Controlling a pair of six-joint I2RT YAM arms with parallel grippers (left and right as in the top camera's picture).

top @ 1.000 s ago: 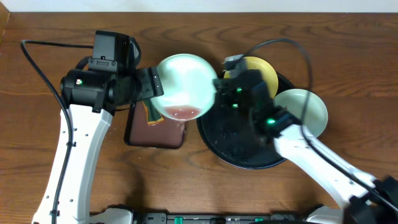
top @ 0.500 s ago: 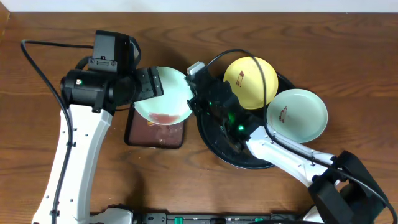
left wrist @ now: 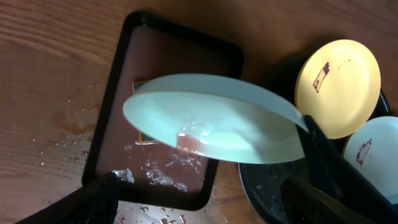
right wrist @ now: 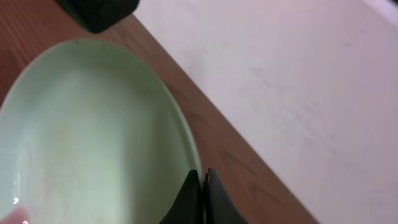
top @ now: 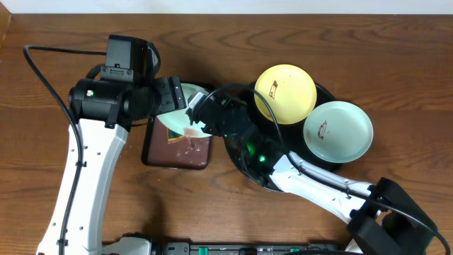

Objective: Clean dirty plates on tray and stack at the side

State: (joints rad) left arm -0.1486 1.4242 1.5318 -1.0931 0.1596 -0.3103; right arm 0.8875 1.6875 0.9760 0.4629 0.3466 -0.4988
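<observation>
My right gripper (top: 200, 113) is shut on the rim of the mint green plate (top: 177, 120) and holds it steeply tilted over a dark rectangular basin (top: 152, 152) of brownish water. A little pinkish water sits in the plate's low side (left wrist: 211, 124). The right wrist view shows the closed fingertips (right wrist: 202, 186) pinching the plate's rim (right wrist: 93, 137). My left gripper (top: 172, 95) is open and empty, its fingers (left wrist: 205, 205) spread wide beside the plate. The pale yellow plate (top: 285, 92) and light blue plate (top: 337, 131), each with a small dark smear, lie on the round black tray (top: 323, 91).
The basin (left wrist: 180, 62) holds a greenish sponge-like square under the water. Water drops lie on the wood beside it (left wrist: 74, 124). In the left wrist view the yellow plate (left wrist: 339, 87) and blue plate (left wrist: 379, 149) sit at the right on the wet black tray (left wrist: 267, 186).
The right gripper has carried the mint plate left from the round tray's edge to over the basin and tilted it steeper. The left arm has not moved.
</observation>
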